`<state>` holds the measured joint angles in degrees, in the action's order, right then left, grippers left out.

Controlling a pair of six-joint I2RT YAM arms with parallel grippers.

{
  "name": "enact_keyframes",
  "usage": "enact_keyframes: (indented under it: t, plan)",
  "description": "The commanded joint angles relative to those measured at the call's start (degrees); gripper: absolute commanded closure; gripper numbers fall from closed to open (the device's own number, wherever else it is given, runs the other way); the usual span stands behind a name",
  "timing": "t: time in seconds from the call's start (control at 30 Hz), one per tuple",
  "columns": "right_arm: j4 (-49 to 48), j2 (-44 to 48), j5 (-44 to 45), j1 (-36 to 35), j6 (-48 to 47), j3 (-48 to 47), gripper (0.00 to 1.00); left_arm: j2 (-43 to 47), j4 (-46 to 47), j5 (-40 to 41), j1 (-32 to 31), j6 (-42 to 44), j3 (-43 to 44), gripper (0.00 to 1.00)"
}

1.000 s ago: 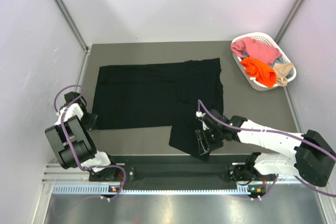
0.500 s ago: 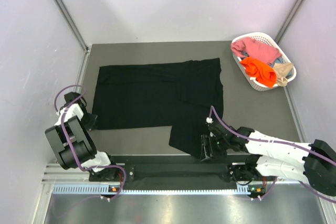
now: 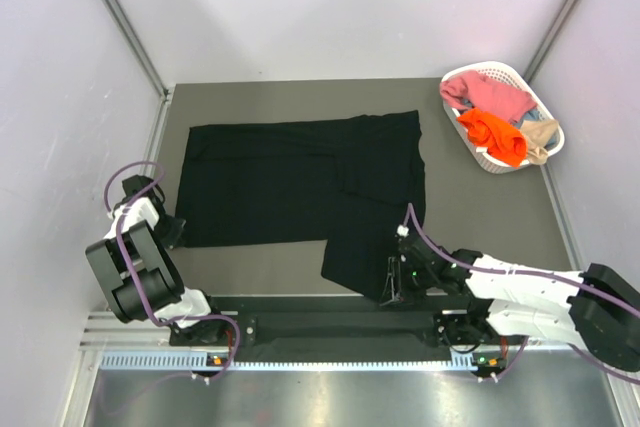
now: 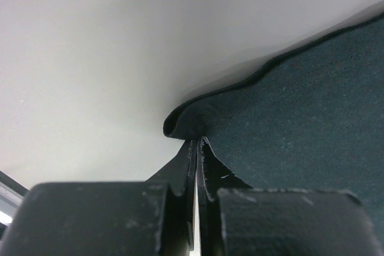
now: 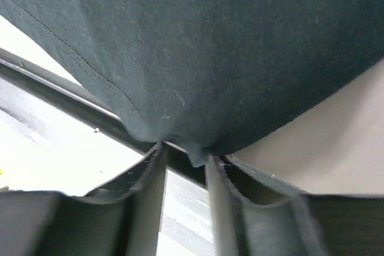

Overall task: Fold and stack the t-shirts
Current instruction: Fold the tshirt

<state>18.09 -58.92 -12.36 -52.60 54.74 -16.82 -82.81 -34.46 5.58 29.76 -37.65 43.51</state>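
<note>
While lying spread across the grey table [image 3: 480, 207], the black t-shirt [image 3: 290, 182] is taking up most of the left and middle. Its far hem is running close to the back edge of the table, with only a thin bare strip beyond it. Its left edge is sitting just inside the table's left border. A flap at the near right is hanging down towards the front rail and reaching the table's near edge.

The left gripper [image 3: 172, 230] is sitting at the shirt's near-left corner. In the left wrist view its fingers [image 4: 180, 172] are pressing together, and the rolled edge of the dark cloth [image 4: 300, 118] is bunching right at their tips, so the claw is pinching the shirt's edge.

The right gripper [image 3: 392, 282] is lying low at the near edge of the flap. Its wrist view is showing the hem [image 5: 210, 46] dipping into the gap between its tips [image 5: 185, 151]. The jaws are standing a little apart around it, with light showing on the left side, not clamping.

Bare table is showing to the right of the shirt, as far as the white basket [image 3: 490, 66] in the far-right corner. Bare table is also showing along the front left, between the hem and the rail. The basket is holding a pink shirt [image 3: 495, 95], an orange shirt [image 3: 490, 135] and a beige shirt [image 3: 540, 137]. Pale walls are closing in both sides.
</note>
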Motion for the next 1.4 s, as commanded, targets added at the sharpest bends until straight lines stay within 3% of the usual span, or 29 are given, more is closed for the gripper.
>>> enact_keyframes:
  t: [0.0, 0.13, 0.17, 0.47, 0.6, 0.9, 1.2, 1.37]
  plan:
    - [-4.6, -0.3, 0.6, 0.4, 0.4, -0.3, 0.7, -0.4, -0.9, 2.4, 0.7, 1.5, 0.9, 1.0]
    - [-1.0, 1.9, 2.1, 1.1, -0.6, -2.1, 0.98, 0.1, -1.8, 2.4, 0.7, 1.9, 1.5, 1.0]
    - [0.2, 2.5, 2.5, 1.0, -1.0, -2.8, 1.0, 0.2, -2.0, 2.4, 0.7, 1.9, 2.0, 1.0]
    - [20.7, 10.8, 10.7, 3.5, -7.9, -16.2, 1.0, 1.9, -5.3, 2.9, 0.6, 3.7, 6.1, 1.0]
    - [24.5, 9.4, 10.1, 12.6, -14.3, -21.9, 1.0, 2.3, -6.4, 4.9, -1.5, 4.4, 9.3, 1.0]
    - [27.0, -5.5, 7.6, 29.5, -28.4, -42.4, 1.0, -3.4, -8.1, 5.3, -7.1, 2.4, 19.1, 1.0]
    - [26.5, -19.3, 5.3, 38.2, -33.4, -61.4, 1.0, -10.0, -7.9, 6.5, -12.0, 2.1, 26.3, 1.0]
    - [24.5, -22.8, 3.7, 39.6, -34.4, -64.4, 1.0, -12.3, -7.3, 8.3, -13.7, 2.6, 29.3, 1.0]
